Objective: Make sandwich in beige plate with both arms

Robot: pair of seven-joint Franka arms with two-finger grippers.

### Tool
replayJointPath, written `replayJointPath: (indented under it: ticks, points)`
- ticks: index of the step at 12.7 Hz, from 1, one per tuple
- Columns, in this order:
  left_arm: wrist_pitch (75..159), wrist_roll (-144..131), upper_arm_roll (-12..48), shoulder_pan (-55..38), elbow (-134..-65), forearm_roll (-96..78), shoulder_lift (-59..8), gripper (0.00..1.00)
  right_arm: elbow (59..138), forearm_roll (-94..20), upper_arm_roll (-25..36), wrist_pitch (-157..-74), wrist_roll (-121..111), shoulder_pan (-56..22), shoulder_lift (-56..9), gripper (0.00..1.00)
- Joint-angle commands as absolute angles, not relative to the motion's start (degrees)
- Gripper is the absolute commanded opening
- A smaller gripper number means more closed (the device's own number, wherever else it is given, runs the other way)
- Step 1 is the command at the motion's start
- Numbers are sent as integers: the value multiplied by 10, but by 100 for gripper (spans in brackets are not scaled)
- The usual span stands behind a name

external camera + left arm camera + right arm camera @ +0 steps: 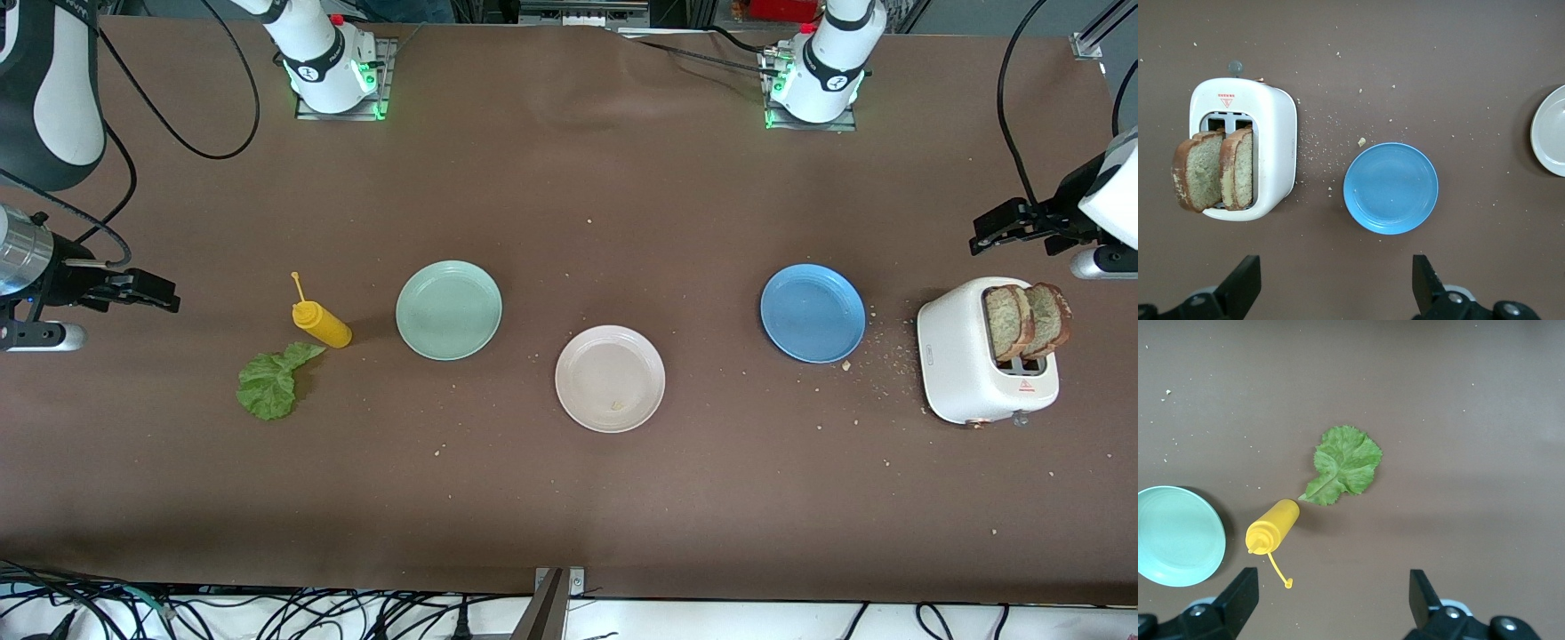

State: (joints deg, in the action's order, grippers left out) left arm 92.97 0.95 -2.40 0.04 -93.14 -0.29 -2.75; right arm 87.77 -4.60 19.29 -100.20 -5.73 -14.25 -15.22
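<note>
The left gripper (978,240) hangs with its fingers spread wide and nothing between them, up over the table at the left arm's end, close to the toaster (965,364). In the left wrist view its two black fingers (1238,287) show at the bottom, and beyond the left one is the toaster, which holds two slices of bread (1027,320) standing upright in its slots. The blue plate (813,312) lies beside the toaster, with crumbs scattered between them.

The right gripper (169,298) is also spread apart and empty, up over the right arm's end of the table. Its wrist view looks down on the lettuce leaf (1343,465), which lies flat on the table touching, or nearly touching, the yellow squeeze bottle (1273,525). The mint-green plate (449,309) sits beside the bottle.

The beige plate (610,378) lies between the green and blue plates and nearer the front camera; it is bare apart from a crumb. No part of the sandwich is on it yet, so the task appears to be at its very start. The likely next move is for the left gripper to come down over one slice, close on its raised top edge and lift it straight up out of the slot.
</note>
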Motion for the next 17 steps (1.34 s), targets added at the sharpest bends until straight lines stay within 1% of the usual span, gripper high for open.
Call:
replayJointPath:
  ticks: [1,17]
  points:
    - [934,18,-19,5,-934,9,-25,100,868,-41,192,-998,-68,-141,-154,100]
    - [935,18,-20,5,-934,9,-30,100,865,-45,192,-988,-62,-139,-157,100]
